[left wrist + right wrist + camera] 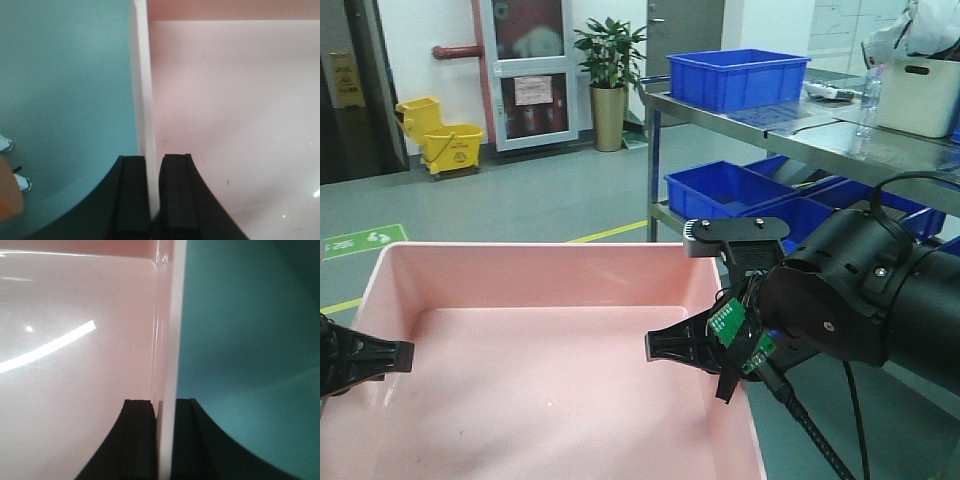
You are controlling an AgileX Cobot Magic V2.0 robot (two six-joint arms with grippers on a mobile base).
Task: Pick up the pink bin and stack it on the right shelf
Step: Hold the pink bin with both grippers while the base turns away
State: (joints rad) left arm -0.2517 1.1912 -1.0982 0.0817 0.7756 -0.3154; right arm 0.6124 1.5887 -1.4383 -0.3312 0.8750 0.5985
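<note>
the pink bin (550,370) sat low in front, left of the shelf (820,140) and apart from it, over green floor (520,190). the left jaws were clamped on its left rim, one side inside the wall, one outside. the right jaws pinched the right rim likewise. a blue crate (735,78) stood on the shelf.

the right arm (865,290) is a fat glossy black barrel at the right of the front view, dotted with small silver screws (882,271). green circuit boards (728,322) sit at its wrist and thin black cables (800,415) trail below. the left jaws and right jaws are matte black, curved outside, with flat block pads (134,200).
</note>
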